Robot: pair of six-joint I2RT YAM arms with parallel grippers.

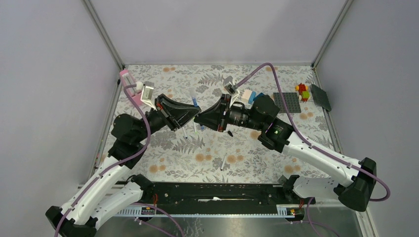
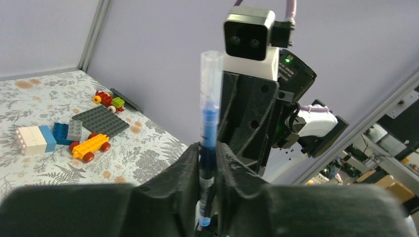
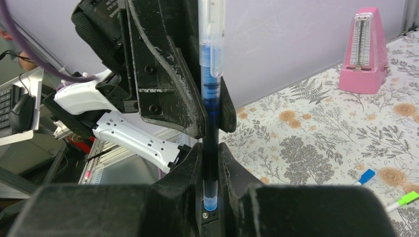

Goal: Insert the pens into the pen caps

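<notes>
Two grippers, one pen: your left gripper (image 2: 207, 149) and right gripper (image 3: 211, 148) meet nose to nose over mid-table. Each has its fingers pinched down to a pen-width slot on the same upright blue-ink pen with a clear plastic top (image 2: 210, 84). The pen's lower end sits deep between the fingers in both wrist views, and the clear top stands free above them. Dark bands on the barrel are too blurred to read.

Loose on the floral-print table cover (image 1: 173, 163):
- a white-barrelled pen with a light blue end (image 3: 364, 177)
- a white-barrelled pen with a bright green end (image 3: 404, 199)
- a plain white pen (image 1: 223, 162), nearer the arm bases
- a tiny black cap (image 1: 230, 132), just beside your right gripper on its near side

A pink metronome (image 1: 127, 77) sits in the far left corner. Coloured toy bricks (image 1: 302, 92) and a grey studded baseplate (image 1: 287, 102) sit far right. All of these, and the walls and corner posts, stand well apart from both grippers.
</notes>
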